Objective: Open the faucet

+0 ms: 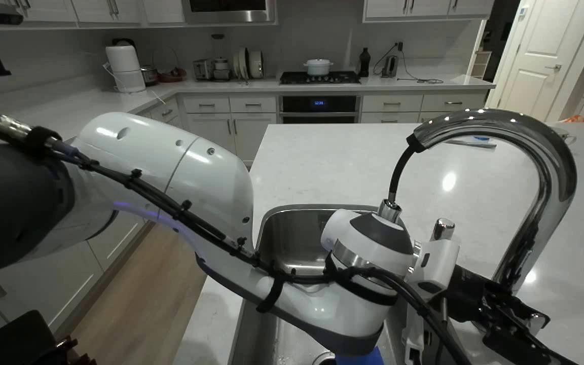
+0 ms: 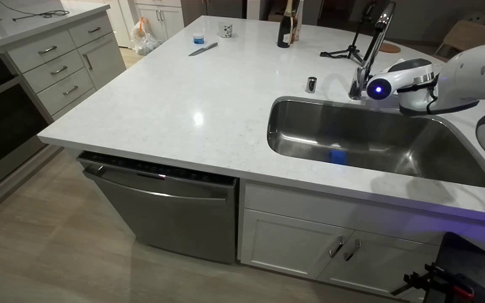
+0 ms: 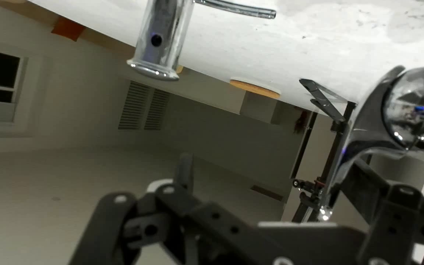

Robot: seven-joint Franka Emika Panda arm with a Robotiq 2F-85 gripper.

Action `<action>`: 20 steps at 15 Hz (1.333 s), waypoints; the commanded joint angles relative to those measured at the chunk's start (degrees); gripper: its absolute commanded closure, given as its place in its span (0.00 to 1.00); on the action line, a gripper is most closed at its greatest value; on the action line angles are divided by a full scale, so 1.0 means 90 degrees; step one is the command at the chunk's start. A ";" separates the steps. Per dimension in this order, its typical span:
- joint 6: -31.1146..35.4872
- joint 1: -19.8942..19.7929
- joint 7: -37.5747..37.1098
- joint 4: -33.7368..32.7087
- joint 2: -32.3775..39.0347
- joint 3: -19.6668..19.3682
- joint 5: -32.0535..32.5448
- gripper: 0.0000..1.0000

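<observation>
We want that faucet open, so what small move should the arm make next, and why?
I'd probably ease the gripper toward the round part of the faucet. In the wrist view the jaws stand apart, and that part looks off to the right, outside their gap. Whether it's the handle, I can't tell.

An exterior camera is looking down from close beside the arm (image 1: 211, 172), facing along the sink (image 1: 292, 230) toward the cooktop (image 1: 343, 77). Well back from the arm, an exterior camera is facing down over the dishwasher (image 2: 162, 214) and across the countertop (image 2: 162, 92). Both exterior views are sharing sink, arm and faucet (image 1: 561, 177). The inverted, tilted wrist view is looking from close behind the gripper (image 3: 274, 165) toward a far wall (image 3: 72, 103), sharing the tripod (image 2: 353, 49) with an exterior view.
</observation>
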State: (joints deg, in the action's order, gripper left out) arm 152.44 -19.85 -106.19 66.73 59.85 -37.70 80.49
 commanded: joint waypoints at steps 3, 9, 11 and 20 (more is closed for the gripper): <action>-0.0404 -0.0082 -0.0010 -0.0358 0.0228 -0.0013 -0.0191 0.00; -0.0631 -0.0023 0.0202 -0.0132 0.0110 0.0013 -0.0395 0.00; -0.0593 -0.0001 0.0235 0.0007 0.0010 0.0015 -0.0433 0.00; -0.0560 0.0023 0.0250 0.0523 -0.0321 -0.0049 -0.0467 0.00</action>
State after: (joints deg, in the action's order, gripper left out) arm 148.69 -20.18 -105.82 66.41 60.45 -37.86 77.06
